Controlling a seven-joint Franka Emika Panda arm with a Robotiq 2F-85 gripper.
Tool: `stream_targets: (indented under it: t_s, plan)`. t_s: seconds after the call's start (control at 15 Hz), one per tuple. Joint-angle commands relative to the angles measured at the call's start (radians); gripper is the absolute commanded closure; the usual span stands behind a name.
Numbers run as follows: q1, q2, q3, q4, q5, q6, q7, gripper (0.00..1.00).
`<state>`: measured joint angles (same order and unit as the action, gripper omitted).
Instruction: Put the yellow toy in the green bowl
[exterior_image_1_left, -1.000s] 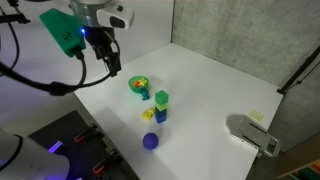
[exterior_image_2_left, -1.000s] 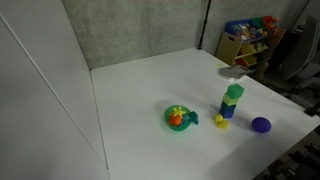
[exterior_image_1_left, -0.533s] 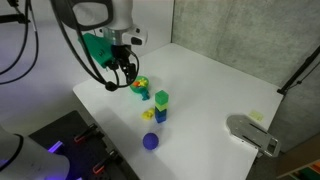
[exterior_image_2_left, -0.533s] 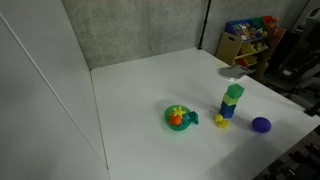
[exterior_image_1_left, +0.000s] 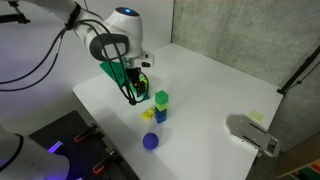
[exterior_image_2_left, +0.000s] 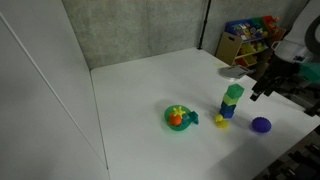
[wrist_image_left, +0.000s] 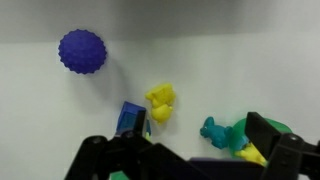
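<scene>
The yellow toy (wrist_image_left: 161, 103) lies on the white table beside a blue cube (wrist_image_left: 130, 118); it also shows in both exterior views (exterior_image_1_left: 149, 115) (exterior_image_2_left: 220, 121). The green bowl (exterior_image_2_left: 178, 117) holds small coloured toys. In an exterior view my gripper hides most of the bowl (exterior_image_1_left: 143, 90). Only an edge of the bowl (wrist_image_left: 243, 135) shows in the wrist view, with a teal toy (wrist_image_left: 220, 132) by it. My gripper (wrist_image_left: 185, 150) (exterior_image_2_left: 260, 90) is open and empty. It hangs above the bowl and cubes (exterior_image_1_left: 135, 93), not touching the yellow toy.
A green cube (exterior_image_1_left: 161, 98) (exterior_image_2_left: 233, 92) is stacked on the blue cube (exterior_image_1_left: 161, 114) (exterior_image_2_left: 229, 110). A purple spiky ball (exterior_image_1_left: 151, 141) (exterior_image_2_left: 261, 125) (wrist_image_left: 82, 50) lies near the table's edge. A grey device (exterior_image_1_left: 252, 133) sits on the table.
The arm has come down and a little across to hang over the bowl and cubes, and it has come into the exterior view that lacked it. The objects have not moved.
</scene>
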<state>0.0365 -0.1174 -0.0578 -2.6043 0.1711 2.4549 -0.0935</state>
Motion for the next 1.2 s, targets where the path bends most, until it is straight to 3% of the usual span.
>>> stream_targets:
  t_s: [0.0,0.4,1.0,1.13]
  plan:
    - [-0.006,0.154,0.027,0.012,-0.001,0.167,0.013,0.00]
    - [-0.021,0.397,0.046,0.050,-0.017,0.387,0.053,0.00]
    - [-0.037,0.470,0.051,0.071,-0.037,0.431,0.055,0.00]
    - [-0.065,0.504,0.081,0.086,-0.012,0.453,0.022,0.00]
